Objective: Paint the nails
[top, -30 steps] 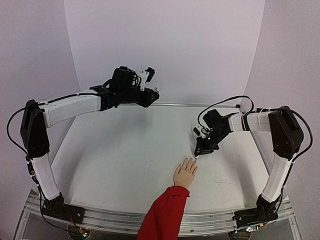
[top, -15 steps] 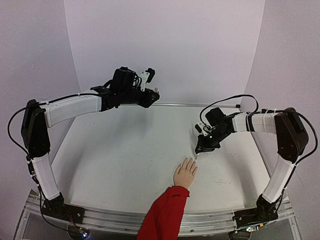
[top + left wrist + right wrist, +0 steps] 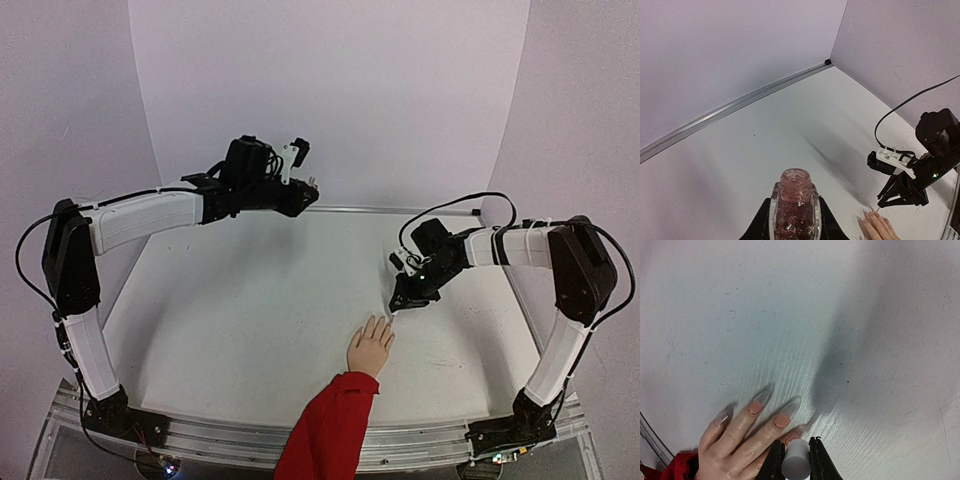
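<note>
Top external: nails [image 3: 379, 321] on white table [image 3: 250, 320], lilac walls [image 3: 330, 90].

Gripper [image 3: 795, 454] and cap [image 3: 796, 468] over nails [image 3: 781, 420]

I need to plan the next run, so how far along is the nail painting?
Done: bottle open in the left gripper; two nails look pink. In hand: the right gripper holds the cap at a third nail. Remaining: the pale outer nail; others hidden.
</note>
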`<state>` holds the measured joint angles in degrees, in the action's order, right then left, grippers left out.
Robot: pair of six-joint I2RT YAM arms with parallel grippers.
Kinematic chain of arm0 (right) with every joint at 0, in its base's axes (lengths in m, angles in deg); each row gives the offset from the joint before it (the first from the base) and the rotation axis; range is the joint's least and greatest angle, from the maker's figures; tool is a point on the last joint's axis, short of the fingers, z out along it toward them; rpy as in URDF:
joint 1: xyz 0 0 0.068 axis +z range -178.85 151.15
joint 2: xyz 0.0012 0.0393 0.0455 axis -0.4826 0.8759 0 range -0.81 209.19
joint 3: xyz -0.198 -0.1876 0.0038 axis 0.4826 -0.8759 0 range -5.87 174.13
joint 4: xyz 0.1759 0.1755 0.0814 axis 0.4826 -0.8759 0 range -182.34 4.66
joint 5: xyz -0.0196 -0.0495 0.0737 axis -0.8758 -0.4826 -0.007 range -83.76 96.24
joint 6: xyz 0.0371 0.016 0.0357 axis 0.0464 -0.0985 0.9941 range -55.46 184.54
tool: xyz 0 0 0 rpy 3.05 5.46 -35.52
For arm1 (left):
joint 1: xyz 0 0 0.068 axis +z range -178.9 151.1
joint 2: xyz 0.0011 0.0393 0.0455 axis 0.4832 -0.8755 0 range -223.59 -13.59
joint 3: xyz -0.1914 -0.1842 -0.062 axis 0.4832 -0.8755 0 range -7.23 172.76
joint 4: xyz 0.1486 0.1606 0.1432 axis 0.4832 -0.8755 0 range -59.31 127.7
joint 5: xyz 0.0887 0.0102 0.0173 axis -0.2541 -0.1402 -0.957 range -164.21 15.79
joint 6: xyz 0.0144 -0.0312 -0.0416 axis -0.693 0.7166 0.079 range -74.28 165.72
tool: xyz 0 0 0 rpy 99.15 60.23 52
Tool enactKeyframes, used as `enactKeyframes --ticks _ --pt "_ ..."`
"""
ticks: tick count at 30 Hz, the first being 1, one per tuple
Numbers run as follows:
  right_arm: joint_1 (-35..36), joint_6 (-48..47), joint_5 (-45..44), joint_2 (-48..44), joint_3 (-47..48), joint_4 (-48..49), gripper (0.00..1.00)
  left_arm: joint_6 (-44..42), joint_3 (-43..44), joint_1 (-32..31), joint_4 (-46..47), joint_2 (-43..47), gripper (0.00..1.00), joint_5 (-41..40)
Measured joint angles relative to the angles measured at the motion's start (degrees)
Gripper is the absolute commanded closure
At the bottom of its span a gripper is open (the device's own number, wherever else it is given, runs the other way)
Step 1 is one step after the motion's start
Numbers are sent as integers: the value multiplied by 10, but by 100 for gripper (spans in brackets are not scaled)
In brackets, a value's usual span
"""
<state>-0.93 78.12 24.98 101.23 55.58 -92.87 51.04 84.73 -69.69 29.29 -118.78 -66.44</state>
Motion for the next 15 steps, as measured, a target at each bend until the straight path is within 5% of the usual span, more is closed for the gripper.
enactKeyframes --ticks 15 --pt "0 -2 14 0 0 0 100 6 -6 0 1 1 100 0"
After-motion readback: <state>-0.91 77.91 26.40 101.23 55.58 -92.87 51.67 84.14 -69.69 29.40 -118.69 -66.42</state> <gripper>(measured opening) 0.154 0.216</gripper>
